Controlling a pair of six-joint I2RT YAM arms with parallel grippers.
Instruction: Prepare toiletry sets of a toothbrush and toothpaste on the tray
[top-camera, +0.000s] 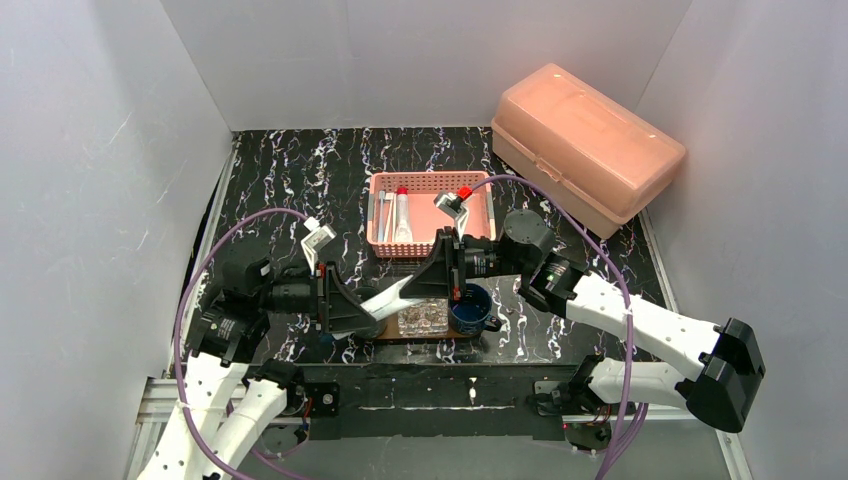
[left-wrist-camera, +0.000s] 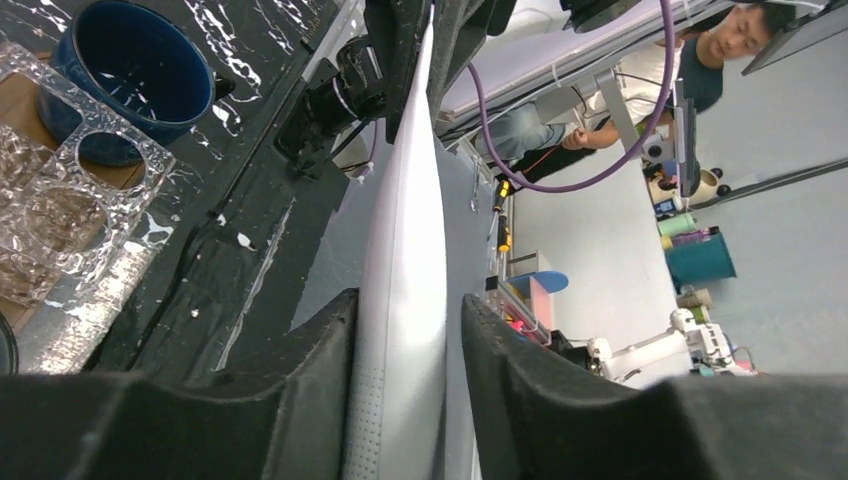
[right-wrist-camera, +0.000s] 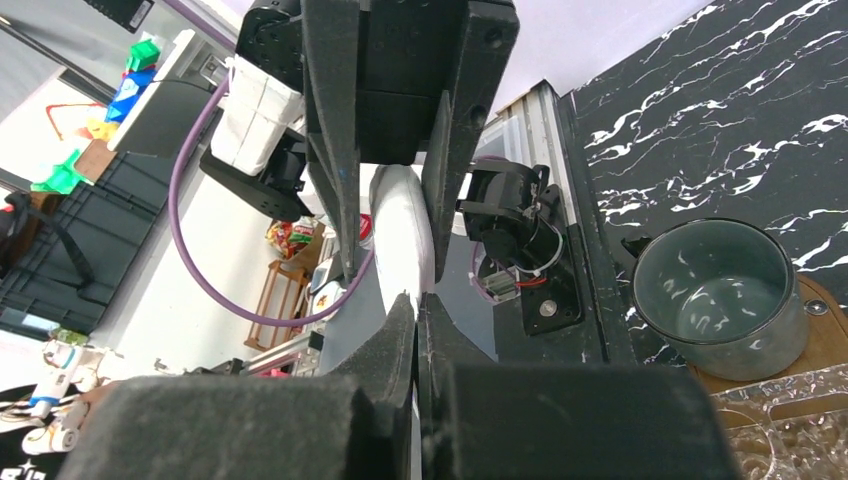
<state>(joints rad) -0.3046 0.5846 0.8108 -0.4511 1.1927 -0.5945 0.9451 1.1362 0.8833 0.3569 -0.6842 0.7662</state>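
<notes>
Near edge: both tools are around one flat white toothpaste tube (right-wrist-camera: 400, 220), just over the tray. My left gripper (left-wrist-camera: 405, 310) is opening around one end; my right gripper (right-wrist-camera: 415, 310) is pinched tight on the other.

Risk: if either arm pulls while both are around it, the tube twists, creases or slips out.

Below: brown wooden oval tray (right-wrist-camera: 745, 385) carrying a smoky grey-green cup (right-wrist-camera: 720, 300), a clear textured holder (top-camera: 423, 318) and a dark blue mug (top-camera: 468, 308). Both arms crowd over them.

Farther: pink mesh basket (top-camera: 385, 190); salmon lidded box (top-camera: 585, 140) far right.

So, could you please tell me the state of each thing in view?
Right gripper: shut on white tube.
Left gripper: fingers flank the tube, opening.
Blue mug: upright, empty.
Grey cup: upright, empty.
Salmon box: lid closed.
Pink basket: holds red-capped tube.
</notes>
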